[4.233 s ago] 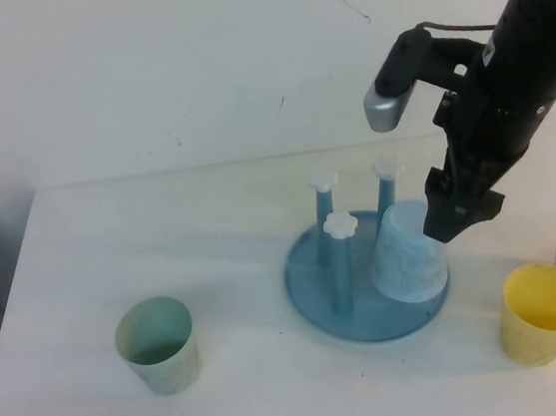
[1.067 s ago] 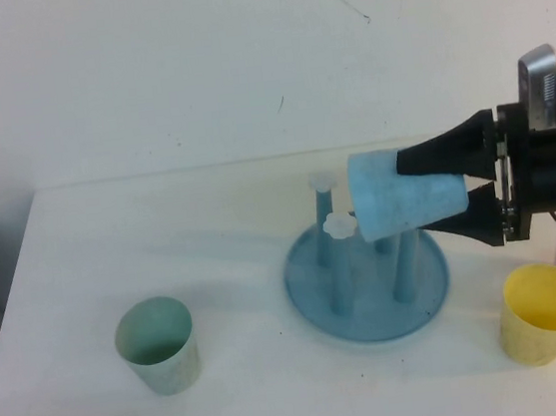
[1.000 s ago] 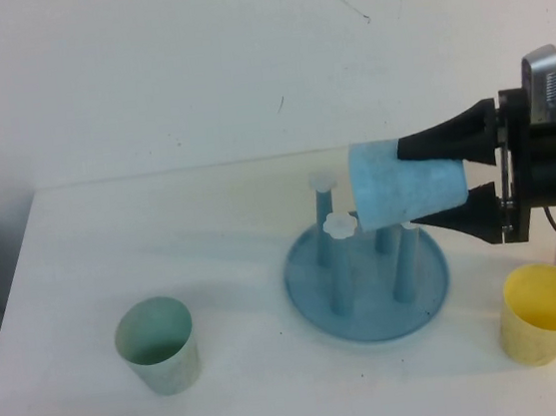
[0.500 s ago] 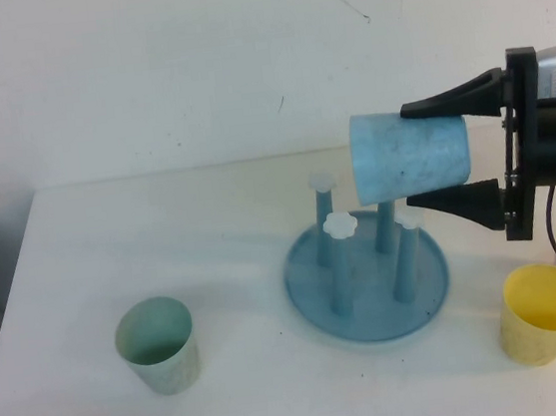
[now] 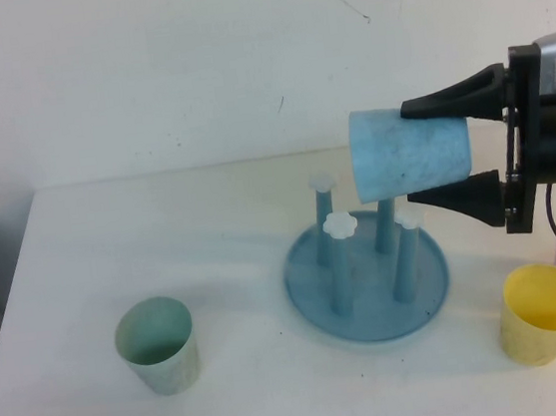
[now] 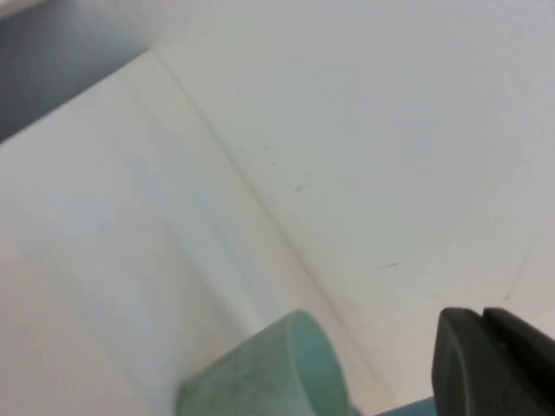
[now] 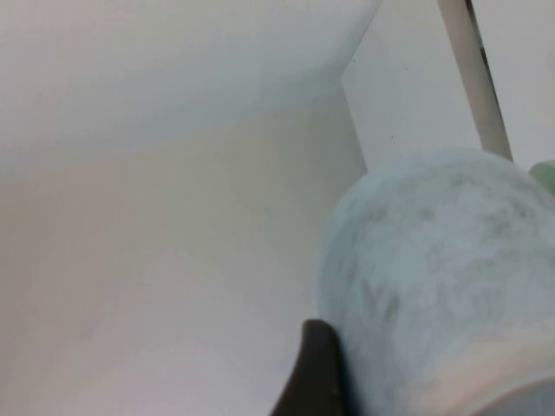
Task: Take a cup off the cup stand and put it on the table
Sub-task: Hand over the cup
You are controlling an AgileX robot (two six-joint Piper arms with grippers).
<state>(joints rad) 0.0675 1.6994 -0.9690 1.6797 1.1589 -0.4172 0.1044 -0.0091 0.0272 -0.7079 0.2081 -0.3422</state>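
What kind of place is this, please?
Probably a lab test bench: a bare white table against a plain wall, with only a cup stand and cups. The right hand holds the cup; the left hand is moving.

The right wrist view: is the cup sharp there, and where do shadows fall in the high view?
Right wrist view: the light blue cup is soft and out of focus, held in the right gripper. High view: lighting is even, with a faint shadow beside the pale green cup. Left wrist view: the left gripper shows as a dark blurred edge.
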